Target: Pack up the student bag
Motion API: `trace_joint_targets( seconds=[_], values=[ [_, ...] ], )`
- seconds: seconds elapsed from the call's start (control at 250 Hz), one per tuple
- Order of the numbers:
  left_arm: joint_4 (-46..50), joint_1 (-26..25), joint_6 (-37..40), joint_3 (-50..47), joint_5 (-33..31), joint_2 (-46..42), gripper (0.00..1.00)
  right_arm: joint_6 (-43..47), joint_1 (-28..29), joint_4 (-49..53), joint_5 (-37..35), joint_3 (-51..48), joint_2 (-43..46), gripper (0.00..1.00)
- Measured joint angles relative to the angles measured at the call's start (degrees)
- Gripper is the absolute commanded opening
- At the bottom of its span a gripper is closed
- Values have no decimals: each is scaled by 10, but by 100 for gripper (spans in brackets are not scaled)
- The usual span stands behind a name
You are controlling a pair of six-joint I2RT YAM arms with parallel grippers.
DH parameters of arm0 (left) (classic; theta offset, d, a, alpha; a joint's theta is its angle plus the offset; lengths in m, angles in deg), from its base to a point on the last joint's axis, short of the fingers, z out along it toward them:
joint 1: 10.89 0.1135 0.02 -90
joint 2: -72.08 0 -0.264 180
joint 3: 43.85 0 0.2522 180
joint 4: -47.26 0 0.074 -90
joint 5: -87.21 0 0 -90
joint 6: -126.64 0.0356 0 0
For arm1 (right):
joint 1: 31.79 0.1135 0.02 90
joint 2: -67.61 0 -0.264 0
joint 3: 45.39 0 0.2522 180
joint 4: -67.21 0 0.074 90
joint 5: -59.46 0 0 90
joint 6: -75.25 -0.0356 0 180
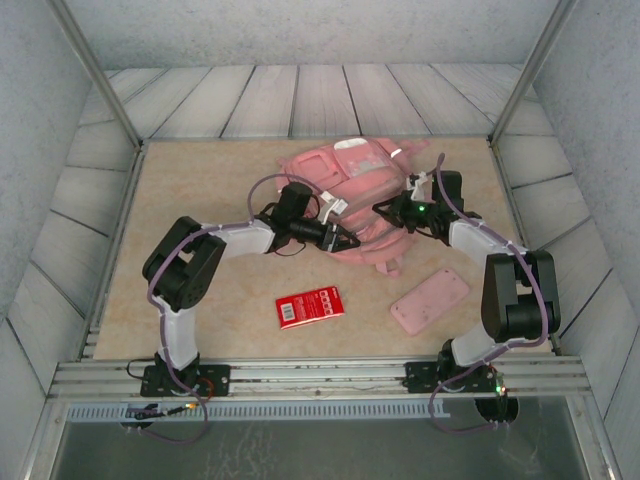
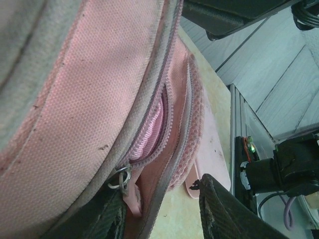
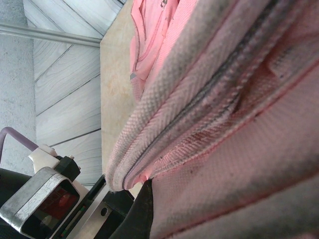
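The table carries the student bag, lying between both pincers; left pincer spread astride its zipped edge; right pincer pressed together at its seam, fabric caught or not I cannot tell; pink case on my side of the right pincer; red booklet on my side of the left.

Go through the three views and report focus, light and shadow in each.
Top external: soft, even light, only faint shadows on the table, student bag in focus. Left wrist: the bag's nearest fabric at upper left is blurred, the zip puller sharp, the right arm dark against the bright wall. Right wrist: the weave is crisp mid-frame, the finger at the bottom lost in shadow.
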Motion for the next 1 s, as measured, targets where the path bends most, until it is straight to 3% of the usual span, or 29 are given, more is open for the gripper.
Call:
trace_joint_targets(
  seconds=[0.28, 0.448, 0.632, 0.803, 0.999],
  values=[
    [30, -4, -22, 2, -63, 0, 8, -1, 1, -4, 0, -8, 0, 2],
    [12, -7, -77, -5, -85, 0, 0, -4, 1, -15, 0, -13, 0, 2],
    [20, -9, -107, -7, -110, -3, 0, 17, 2, -12, -4, -16, 0, 2],
    [93, 0, -103, 0, -127, -38, 0, 96, 9, 33, -37, -10, 2, 1],
    [194, 26, -79, 57, -87, -54, 0, 190, 22, 75, -72, 9, 35, 1]
  ],
)
